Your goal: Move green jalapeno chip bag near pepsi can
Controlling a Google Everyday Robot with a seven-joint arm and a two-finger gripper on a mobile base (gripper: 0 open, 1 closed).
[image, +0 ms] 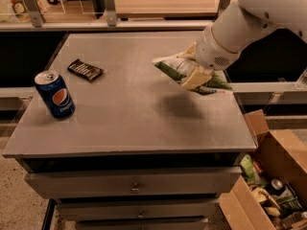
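The green jalapeno chip bag [178,70] hangs tilted above the right part of the grey table [129,114], casting a shadow on the tabletop below it. My gripper [194,74] is shut on the bag, one tan finger [195,77] pressed across its front; the white arm comes in from the upper right. The pepsi can [54,94] stands upright near the table's left front edge, far left of the bag.
A small dark candy-bar wrapper [85,69] lies flat behind and to the right of the can. An open cardboard box [271,176] full of packets and cans sits on the floor at the right. Drawers run below the tabletop; a railing stands behind.
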